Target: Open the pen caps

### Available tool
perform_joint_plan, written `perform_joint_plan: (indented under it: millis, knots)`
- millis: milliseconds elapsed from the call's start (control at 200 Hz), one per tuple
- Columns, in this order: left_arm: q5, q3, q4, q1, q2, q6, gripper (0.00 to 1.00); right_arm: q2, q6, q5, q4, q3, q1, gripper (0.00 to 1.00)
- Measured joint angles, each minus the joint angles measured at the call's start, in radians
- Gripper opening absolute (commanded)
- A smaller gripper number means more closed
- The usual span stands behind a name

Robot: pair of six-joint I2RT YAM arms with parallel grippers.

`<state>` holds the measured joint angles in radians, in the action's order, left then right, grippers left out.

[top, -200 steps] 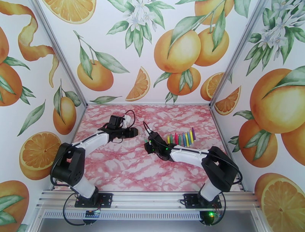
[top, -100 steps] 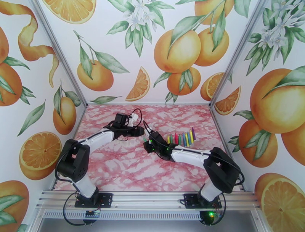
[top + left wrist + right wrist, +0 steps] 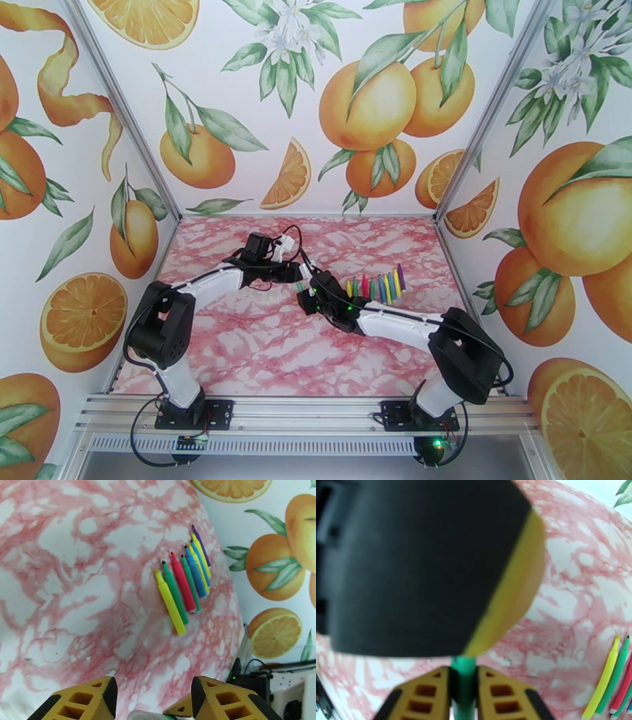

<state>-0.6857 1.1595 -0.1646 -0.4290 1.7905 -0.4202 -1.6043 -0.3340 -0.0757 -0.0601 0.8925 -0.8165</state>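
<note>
My right gripper [image 3: 305, 300] is shut on a green pen [image 3: 463, 665], which sticks up out of its yellow fingers [image 3: 434, 693]. My left gripper [image 3: 301, 275] has come in over that pen. The left gripper's black and yellow finger looms blurred just ahead in the right wrist view. In the left wrist view the pen's end [image 3: 152, 716] lies in the gap of my left gripper [image 3: 152, 687], whose fingers stand apart on either side of it. I cannot tell the pen caps from the barrels here. Several other pens [image 3: 183, 590] lie in a row [image 3: 376, 286] to the right.
The table [image 3: 261, 347] is pink marble-patterned, with orange-print walls [image 3: 237, 118] on three sides. The pen row lies near the right wall [image 3: 272, 559]. Both arms meet over the table's middle; cables loop above the left wrist [image 3: 284, 237].
The left arm has swung right until its gripper meets the right gripper, and its jaws have narrowed somewhat. The right arm has hardly moved and keeps the green pen.
</note>
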Motion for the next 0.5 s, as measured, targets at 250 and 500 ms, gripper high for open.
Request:
perform_joint_plan:
  millis: [250,500]
  knots:
    - [-0.011,0.005,0.0,-0.006,0.008,0.0,0.44,0.004,0.006,-0.006,-0.006,0.0,0.0,0.21]
    - [-0.021,0.023,0.001,-0.006,0.023,-0.011,0.25,0.004,0.01,-0.007,-0.009,0.0,0.0,0.21]
